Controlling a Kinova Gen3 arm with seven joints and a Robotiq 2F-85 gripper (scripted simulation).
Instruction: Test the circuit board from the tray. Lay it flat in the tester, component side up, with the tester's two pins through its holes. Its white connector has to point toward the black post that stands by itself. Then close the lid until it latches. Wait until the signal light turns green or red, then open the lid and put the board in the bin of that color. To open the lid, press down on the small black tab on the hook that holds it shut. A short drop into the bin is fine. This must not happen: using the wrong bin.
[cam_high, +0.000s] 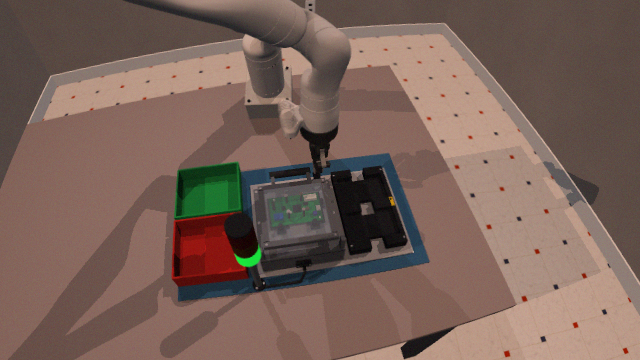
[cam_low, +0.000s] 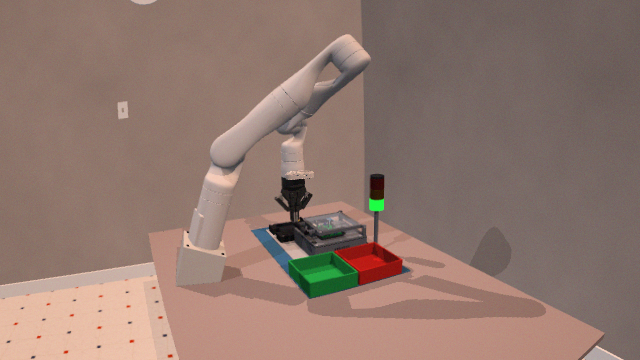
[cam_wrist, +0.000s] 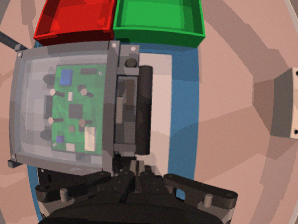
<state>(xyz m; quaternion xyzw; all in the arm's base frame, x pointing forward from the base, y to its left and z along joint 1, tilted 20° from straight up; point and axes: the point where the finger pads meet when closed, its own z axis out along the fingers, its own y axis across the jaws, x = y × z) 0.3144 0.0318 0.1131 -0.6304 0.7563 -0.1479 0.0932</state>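
Hovering at the tester's latch edge — gripper closed, empty; signal light green. Risk: fingertips apparently off the tab — lid stays latched.

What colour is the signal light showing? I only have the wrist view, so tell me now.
Observer: Green. The lowest segment of the signal light glows and the upper ones are dark.
Operator: Report where the jaws stand.
Observer: Shut and pointing straight down at the edge of the tester on the arm's side, between the black bar and the tray.
Operator: Check the tray.
Observer: No board lies on it.
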